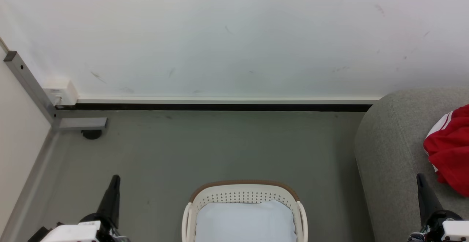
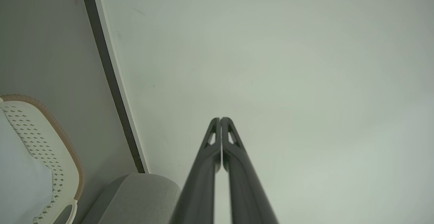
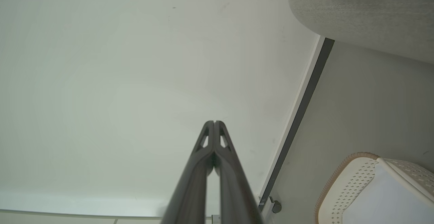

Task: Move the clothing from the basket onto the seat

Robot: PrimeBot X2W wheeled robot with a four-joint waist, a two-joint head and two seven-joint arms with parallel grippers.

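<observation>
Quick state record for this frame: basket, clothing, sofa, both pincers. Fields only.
basket: oval white perforated plastic laundry basket with brown rim, on grey floor; pale bottom showing, no garment seen in the visible part
clothing: bright red garment with white stripes, lying on the sofa
seat: large light grey fabric sofa, right of the basket
left pincer: shut, holding nothing
right pincer: shut, holding nothing
task: looks done, from what shows
</observation>
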